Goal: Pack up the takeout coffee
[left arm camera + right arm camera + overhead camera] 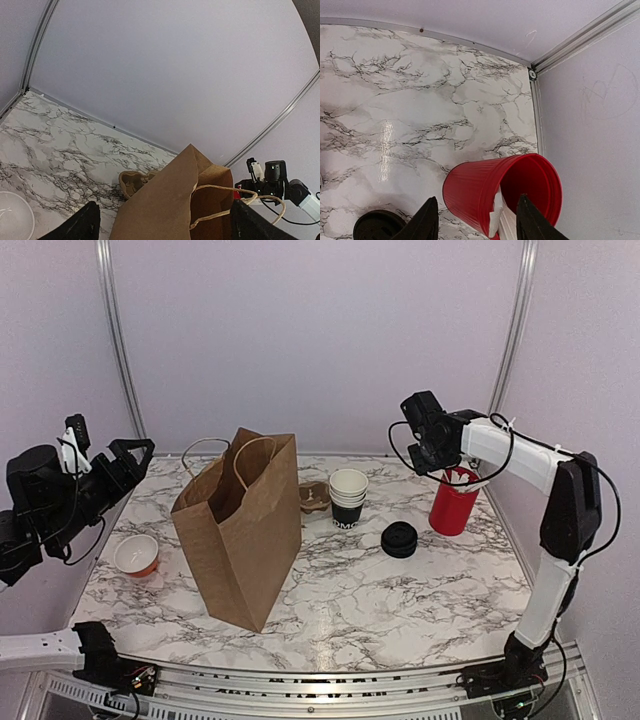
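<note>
- Left gripper [127,462]: jaws wide apart, empty.
- Right gripper [477,198]: jaws straddle the red cup [545,175] wall; we cannot tell whether they grip.
- Takeout coffee cups [348,498]: stacked beside the paper bag [240,540], lettering partly unreadable.

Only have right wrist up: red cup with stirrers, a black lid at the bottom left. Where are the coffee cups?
Observer: The black paper cups stand stacked with no lid on top, just left of the black lids.
Operator: Bag?
Observer: A brown paper bag stands upright with its mouth open, left of the cups.
Operator: Left arm?
Observer: The left gripper hovers open and empty near the left edge of the table, pointing toward the bag.
</note>
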You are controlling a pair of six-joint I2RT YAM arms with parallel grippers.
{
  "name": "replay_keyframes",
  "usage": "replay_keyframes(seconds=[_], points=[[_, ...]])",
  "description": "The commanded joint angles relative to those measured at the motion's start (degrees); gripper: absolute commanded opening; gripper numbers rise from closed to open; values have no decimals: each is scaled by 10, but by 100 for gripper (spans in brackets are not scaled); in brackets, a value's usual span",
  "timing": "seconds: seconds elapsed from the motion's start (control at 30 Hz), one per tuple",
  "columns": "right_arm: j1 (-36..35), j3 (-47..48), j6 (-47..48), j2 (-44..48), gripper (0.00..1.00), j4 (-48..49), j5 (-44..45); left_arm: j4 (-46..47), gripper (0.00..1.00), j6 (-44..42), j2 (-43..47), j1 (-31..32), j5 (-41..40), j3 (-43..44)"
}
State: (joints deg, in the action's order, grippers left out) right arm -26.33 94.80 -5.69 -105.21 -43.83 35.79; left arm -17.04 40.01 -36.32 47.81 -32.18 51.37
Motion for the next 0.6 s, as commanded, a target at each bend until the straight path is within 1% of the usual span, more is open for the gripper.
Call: replay_keyframes(seconds=[0.0,0.07,0.23,0.43,0.57], points=[[7,5,-1,-1,48,13,44,-3,91,3,0,2,-7,13],[9,-1,-1,0,45,19,45,-2,91,3,-4,2,-5,16],[10,-10,-3,2,33,20,47,-2,91,2,-12,2,-2,22],[11,-23,-5,10,23,25,50,-2,91,8,-14,2,2,20],[11,-19,-3,13,10,25,54,-2,91,10,-15,2,3,20]])
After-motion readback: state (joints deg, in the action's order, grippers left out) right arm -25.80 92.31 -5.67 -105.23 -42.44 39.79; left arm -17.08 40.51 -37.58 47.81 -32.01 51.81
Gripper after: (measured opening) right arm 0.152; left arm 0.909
